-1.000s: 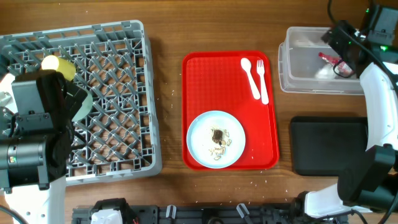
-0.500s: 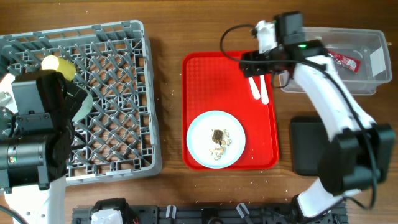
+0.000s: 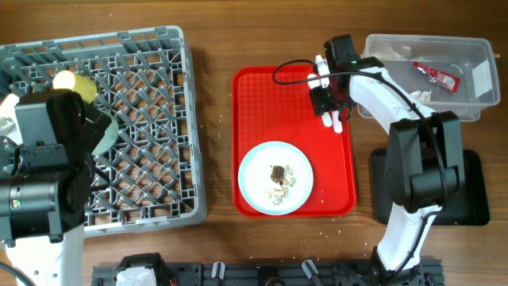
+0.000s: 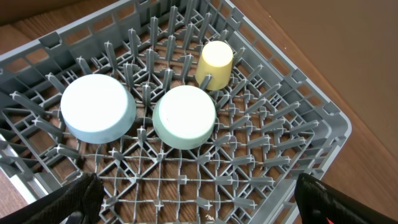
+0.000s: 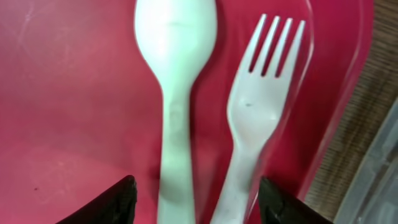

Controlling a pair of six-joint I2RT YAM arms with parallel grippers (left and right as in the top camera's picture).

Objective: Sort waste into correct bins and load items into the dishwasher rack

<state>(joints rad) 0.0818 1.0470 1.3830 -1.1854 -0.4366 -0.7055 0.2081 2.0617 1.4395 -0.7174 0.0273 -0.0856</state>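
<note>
Spoon [image 5: 174,93] and fork [image 5: 258,106] lie between the closing right jaws, left jaws gape over the rack [image 4: 267,143], tub label [image 3: 482,77] unreadable.

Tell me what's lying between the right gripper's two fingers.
The right wrist view shows the right gripper open over the red serving tray, with the handles of the white plastic spoon and fork side by side between its fingers.

Overhead, R arm [image 3: 373,87] hides most of spoon [image 5: 174,74] & fork [image 5: 258,106], its base covers part of black tray [image 3: 468,191], L arm [image 3: 44,183] covers much of rack [image 3: 151,119] incl. bowls [image 4: 98,107]; R wrist view blurry, both handles cut off at btm edge.
</note>
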